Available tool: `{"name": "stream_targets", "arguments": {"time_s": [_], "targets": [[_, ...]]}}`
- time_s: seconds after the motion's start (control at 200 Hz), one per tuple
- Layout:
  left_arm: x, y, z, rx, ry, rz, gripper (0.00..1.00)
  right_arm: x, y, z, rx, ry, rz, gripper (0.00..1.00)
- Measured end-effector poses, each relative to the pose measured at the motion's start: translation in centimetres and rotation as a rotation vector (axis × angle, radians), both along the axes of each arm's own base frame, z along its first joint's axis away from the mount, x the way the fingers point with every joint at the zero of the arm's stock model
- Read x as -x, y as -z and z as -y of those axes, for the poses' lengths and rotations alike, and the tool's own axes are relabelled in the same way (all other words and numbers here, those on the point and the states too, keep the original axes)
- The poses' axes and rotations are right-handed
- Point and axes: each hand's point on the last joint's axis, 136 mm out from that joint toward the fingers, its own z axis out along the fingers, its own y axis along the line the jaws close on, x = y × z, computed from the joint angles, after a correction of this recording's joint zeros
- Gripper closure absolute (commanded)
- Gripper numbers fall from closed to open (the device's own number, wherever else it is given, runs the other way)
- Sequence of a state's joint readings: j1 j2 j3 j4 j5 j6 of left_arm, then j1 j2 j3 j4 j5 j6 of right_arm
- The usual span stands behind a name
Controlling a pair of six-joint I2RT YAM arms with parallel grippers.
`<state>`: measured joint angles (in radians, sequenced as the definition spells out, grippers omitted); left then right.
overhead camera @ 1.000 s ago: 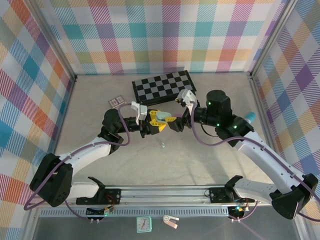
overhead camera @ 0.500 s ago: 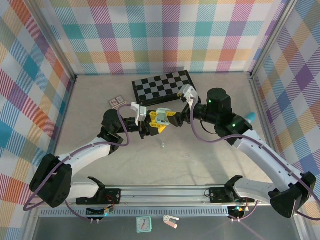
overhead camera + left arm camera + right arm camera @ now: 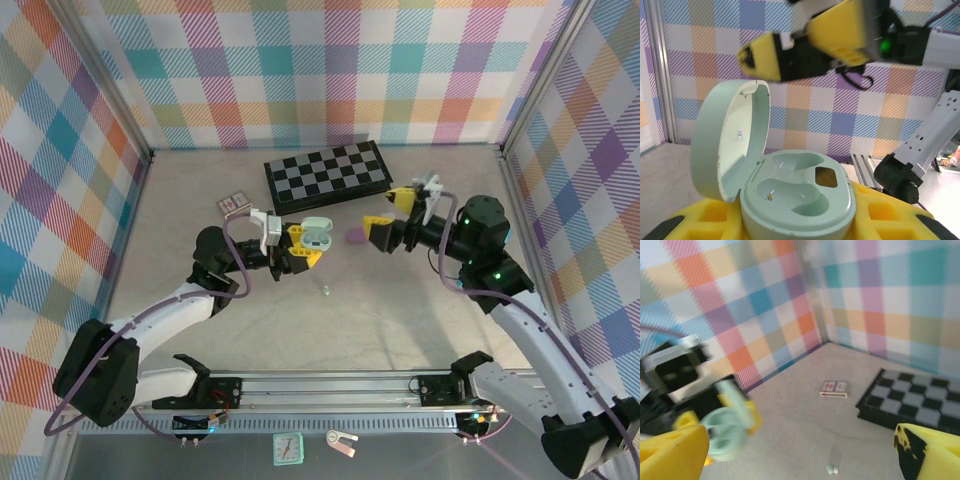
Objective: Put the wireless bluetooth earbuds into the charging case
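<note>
Charging case (image 3: 796, 214) sits pinched in left gripper (image 3: 300, 247), lid upright, empty wells facing up. Right gripper (image 3: 390, 212) jaws spread wide.

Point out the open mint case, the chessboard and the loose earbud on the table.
mint case (image 3: 795, 195), left wrist view, earbud well in its base.
chessboard (image 3: 327, 173), top view, middle squares.
loose earbud (image 3: 325, 291), top view, its middle.

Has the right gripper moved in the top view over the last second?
Yes. The right gripper has pulled back rightward, from below the checkerboard to beside its right corner, away from the mint case.
</note>
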<state>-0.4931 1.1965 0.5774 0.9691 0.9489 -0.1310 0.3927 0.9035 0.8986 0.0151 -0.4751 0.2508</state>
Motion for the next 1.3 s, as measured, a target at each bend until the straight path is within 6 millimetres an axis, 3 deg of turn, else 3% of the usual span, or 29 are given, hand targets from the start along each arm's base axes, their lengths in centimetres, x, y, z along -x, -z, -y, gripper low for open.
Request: {"name": "stream_targets", "arguments": {"time_s": [0.115, 0.315, 0.46, 0.54, 0.655, 0.9, 1.1, 1.3], "targets": [[0.6, -0.8, -0.5, 0.01, -0.004, 0.019, 0.66, -2.7, 4.6, 1.6, -0.061, 0.111, -0.248, 0.14], [1.1, -1.5, -0.9, 0.021, -0.02, 0.033, 0.66, -5.2, 13.0, 0.5, -0.046, 0.163, -0.639, 0.19], [1.0, -1.4, -1.0, 0.019, -0.031, 0.025, 0.66, -4.9, 19.1, -1.9, 0.05, 0.144, -0.852, 0.25], [1.0, -1.4, -1.1, 0.018, -0.032, 0.024, 0.67, -4.0, 21.4, -3.7, 0.128, 0.116, -0.918, 0.33], [1.3, -1.9, -1.3, 0.028, -0.036, 0.038, 0.67, -3.3, 23.4, -5.8, 0.196, 0.08, -0.987, 0.4], [1.7, -3.2, -2.2, 0.047, -0.063, 0.069, 0.67, -1.0, 27.9, -8.5, 0.259, 0.056, -1.159, 0.43], [1.5, -3.2, -2.4, 0.045, -0.07, 0.066, 0.67, 1.7, 28.9, -11.0, 0.273, 0.019, -1.243, 0.43], [1.5, -3.1, -2.4, 0.045, -0.07, 0.065, 0.67, 3.0, 30.1, -12.7, 0.275, 0.004, -1.298, 0.43]]}}
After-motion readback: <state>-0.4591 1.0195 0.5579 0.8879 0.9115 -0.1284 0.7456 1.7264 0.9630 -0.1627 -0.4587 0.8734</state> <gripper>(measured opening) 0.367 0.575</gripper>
